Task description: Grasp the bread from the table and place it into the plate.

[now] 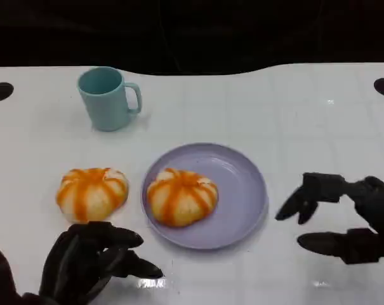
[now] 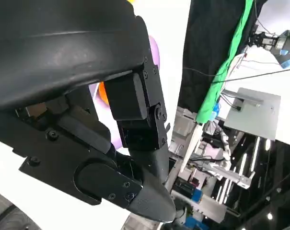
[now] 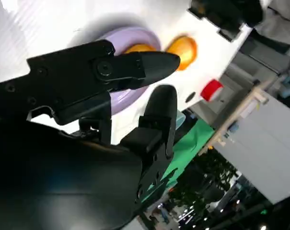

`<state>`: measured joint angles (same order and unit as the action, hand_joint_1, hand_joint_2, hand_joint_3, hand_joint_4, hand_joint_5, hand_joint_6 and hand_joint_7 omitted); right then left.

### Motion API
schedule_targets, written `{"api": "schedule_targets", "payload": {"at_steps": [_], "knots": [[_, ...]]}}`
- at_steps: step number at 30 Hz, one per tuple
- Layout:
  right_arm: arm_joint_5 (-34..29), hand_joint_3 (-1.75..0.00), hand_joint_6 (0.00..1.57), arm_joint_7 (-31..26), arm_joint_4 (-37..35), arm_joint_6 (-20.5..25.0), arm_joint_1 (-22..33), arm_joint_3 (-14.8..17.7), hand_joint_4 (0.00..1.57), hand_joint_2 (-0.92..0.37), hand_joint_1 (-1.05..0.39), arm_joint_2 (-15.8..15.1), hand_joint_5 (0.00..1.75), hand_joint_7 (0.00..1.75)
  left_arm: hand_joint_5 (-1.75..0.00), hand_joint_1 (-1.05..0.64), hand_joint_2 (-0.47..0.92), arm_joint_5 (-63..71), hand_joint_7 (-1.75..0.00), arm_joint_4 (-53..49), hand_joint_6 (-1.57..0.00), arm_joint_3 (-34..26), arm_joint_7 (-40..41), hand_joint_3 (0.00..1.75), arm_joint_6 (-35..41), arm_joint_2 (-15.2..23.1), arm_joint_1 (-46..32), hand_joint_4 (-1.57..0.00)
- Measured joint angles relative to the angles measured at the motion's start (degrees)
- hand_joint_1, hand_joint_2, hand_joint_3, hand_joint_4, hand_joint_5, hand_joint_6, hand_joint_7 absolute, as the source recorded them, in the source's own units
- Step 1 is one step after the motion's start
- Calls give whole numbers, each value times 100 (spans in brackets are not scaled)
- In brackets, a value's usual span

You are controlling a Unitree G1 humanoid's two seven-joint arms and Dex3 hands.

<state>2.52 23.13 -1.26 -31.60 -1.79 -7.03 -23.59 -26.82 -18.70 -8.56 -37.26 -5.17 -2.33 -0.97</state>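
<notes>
Bread [image 1: 92,193] sits on the table [image 1: 293,114] just beyond the left hand [image 1: 93,260], whose fingers hang loose and empty; a second bread [image 1: 181,196] lies in the plate [image 1: 242,190], left of the spread, empty right hand [image 1: 344,216]

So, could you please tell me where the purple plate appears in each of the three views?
Head view: the purple plate lies at the centre, one bread on it.
Left wrist view: a purple sliver shows beside the black hand shell.
Right wrist view: it shows behind the fingers.
Shared landmark: the orange-striped bread on the plate.
</notes>
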Motion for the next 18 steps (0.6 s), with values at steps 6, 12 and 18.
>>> {"api": "schedule_targets", "payload": {"at_steps": [6,12,18], "knots": [[425,-35,52,143,508,504,559,132,70,-92,-44,48,175,153,-20,-98,80,0,0,41,-154,12,0,0,7,-22,-17,-157],[458,-37,47,122,1066,1133,1049,170,70,-92,-43,174,175,168,-21,-98,80,1,0,43,-154,10,2,0,9,-25,-23,-157],[545,-36,47,214,1069,1517,1098,175,70,-92,-43,324,175,174,-21,-97,80,-2,0,43,-154,-4,2,0,21,-24,-23,-157]]}}
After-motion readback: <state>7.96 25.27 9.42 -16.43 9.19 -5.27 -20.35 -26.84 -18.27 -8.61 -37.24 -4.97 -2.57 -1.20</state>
